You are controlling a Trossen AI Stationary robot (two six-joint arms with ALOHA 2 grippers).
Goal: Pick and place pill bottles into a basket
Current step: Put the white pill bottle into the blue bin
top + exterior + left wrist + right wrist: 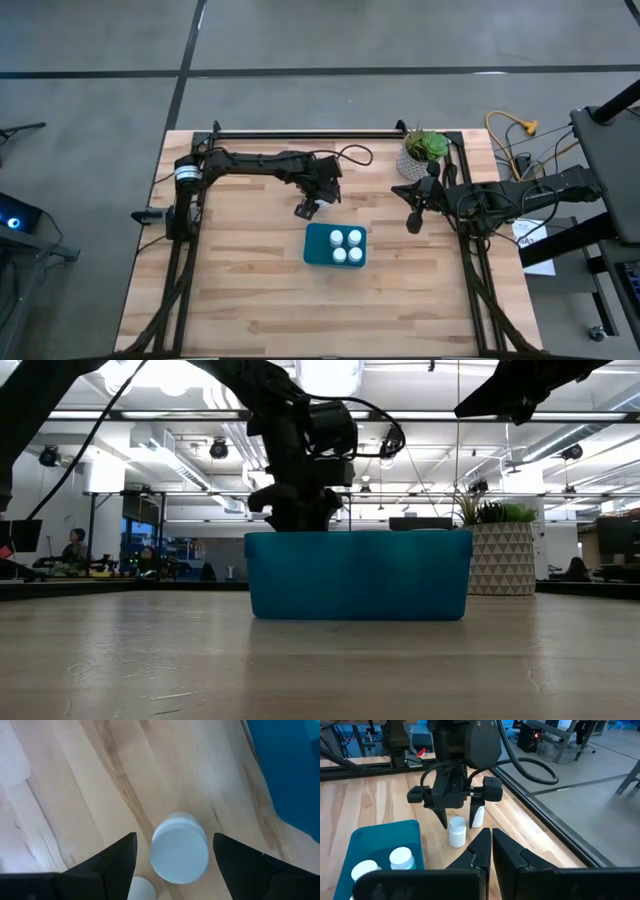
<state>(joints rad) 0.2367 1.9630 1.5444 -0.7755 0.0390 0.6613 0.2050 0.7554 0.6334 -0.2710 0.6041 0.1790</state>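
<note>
Two white pill bottles [457,831] [477,816] stand upright on the wooden table, just beyond the far left corner of the teal basket [318,247]. Several more capped bottles [345,246] stand inside the basket. My left gripper [174,835] points steeply down over the nearer loose bottle [180,850]. It is open, one finger on each side of the cap, with a gap on both sides. The second loose bottle [140,887] shows behind it. My right gripper [489,842] hangs shut above the table to the right of the basket, with nothing in it.
A white patterned plant pot [420,158] with a green plant stands at the far right of the table, near my right arm. Bare wood lies in front of the basket [357,575] and to its left. A metal frame runs along the table's edges.
</note>
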